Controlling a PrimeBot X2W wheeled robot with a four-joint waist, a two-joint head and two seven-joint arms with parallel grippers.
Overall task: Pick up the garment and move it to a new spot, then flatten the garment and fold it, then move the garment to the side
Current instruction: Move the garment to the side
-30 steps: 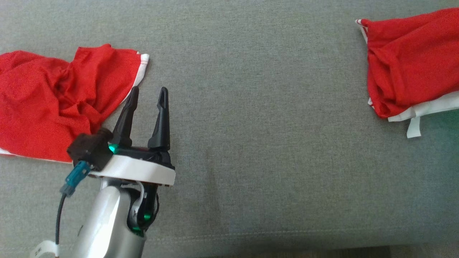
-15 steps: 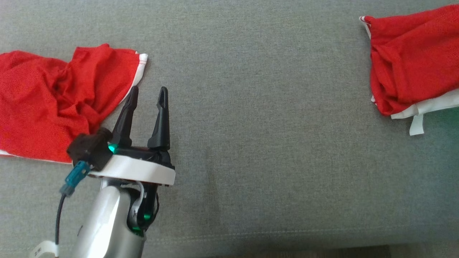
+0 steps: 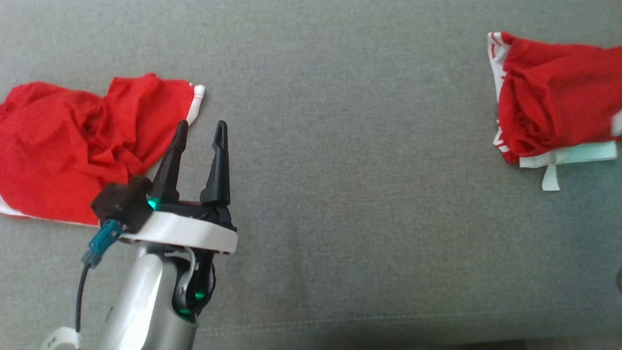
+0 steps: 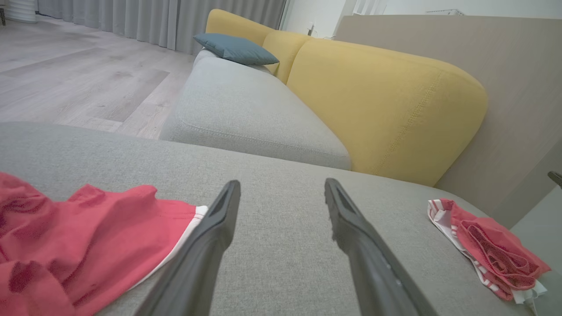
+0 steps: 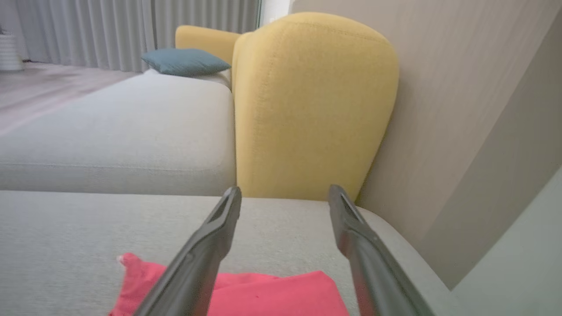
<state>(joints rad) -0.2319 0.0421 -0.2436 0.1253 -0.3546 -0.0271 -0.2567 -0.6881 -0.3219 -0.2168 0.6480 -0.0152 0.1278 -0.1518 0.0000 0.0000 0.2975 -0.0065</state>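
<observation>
A folded red garment (image 3: 549, 97) with white trim lies at the far right of the grey cushion (image 3: 350, 146), also seen as a small red bundle (image 4: 487, 250) in the left wrist view. My right gripper (image 5: 285, 191) stands open just above this red cloth (image 5: 272, 294), holding nothing. At the left lies a second, crumpled red garment (image 3: 73, 146), its red heap (image 4: 79, 245) filling the lower left of the left wrist view. My left gripper (image 3: 200, 127) is open and empty, its left finger beside that heap's white hem; the same gripper (image 4: 282, 184) points across bare cushion.
Yellow backrests (image 4: 386, 101) and a beige wall panel (image 5: 461, 109) rise beyond the cushion. A second grey seat (image 4: 246, 114) carries a blue pillow (image 4: 235, 48). Wooden floor (image 4: 66, 83) lies further off. The cushion's front seam (image 3: 388, 318) runs along the head view's bottom.
The head camera has shifted a little, so both garments sit lower in the picture. The right garment now looks more compact, with its white band flat on the cushion. The left arm has risen slightly and is moving.
</observation>
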